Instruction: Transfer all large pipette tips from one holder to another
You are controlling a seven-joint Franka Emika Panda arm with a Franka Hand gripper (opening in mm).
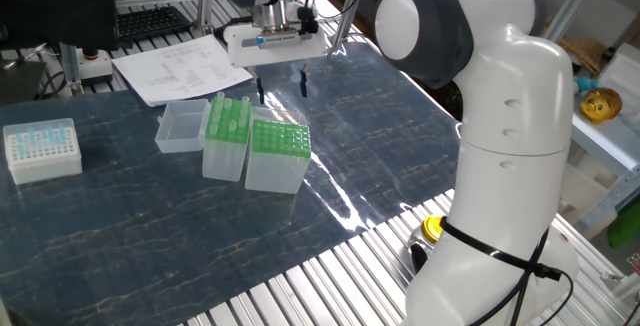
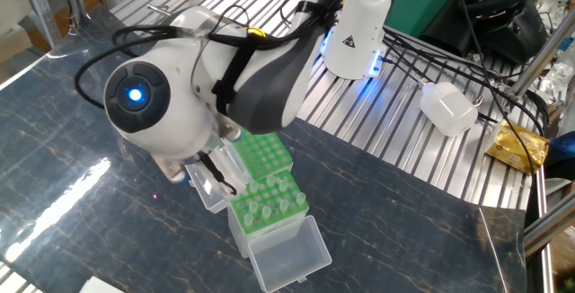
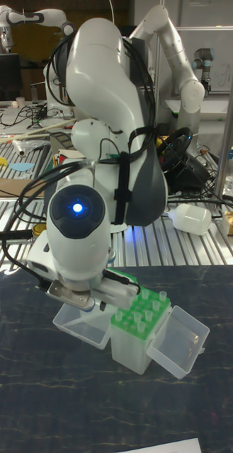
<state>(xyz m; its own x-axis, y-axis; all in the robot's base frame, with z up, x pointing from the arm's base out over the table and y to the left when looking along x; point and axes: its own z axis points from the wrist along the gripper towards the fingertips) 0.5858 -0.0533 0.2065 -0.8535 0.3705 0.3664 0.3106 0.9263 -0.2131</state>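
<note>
Hovering above the table (image 1: 150, 236), the gripper (image 1: 282, 84) hangs with its two dark fingers (image 1: 303, 83) spread apart and nothing between them, so it is released. The wider holder (image 1: 275, 153) with the green grid top sits below it, toward 6 o'clock in the one fixed view, not touching the fingers. The narrower, taller box (image 1: 226, 138) stands against this holder at its 9 o'clock side, with pale tips (image 3: 156, 306) standing upright in its green rack, and the clear tray (image 1: 182, 126) lies just beyond.
</note>
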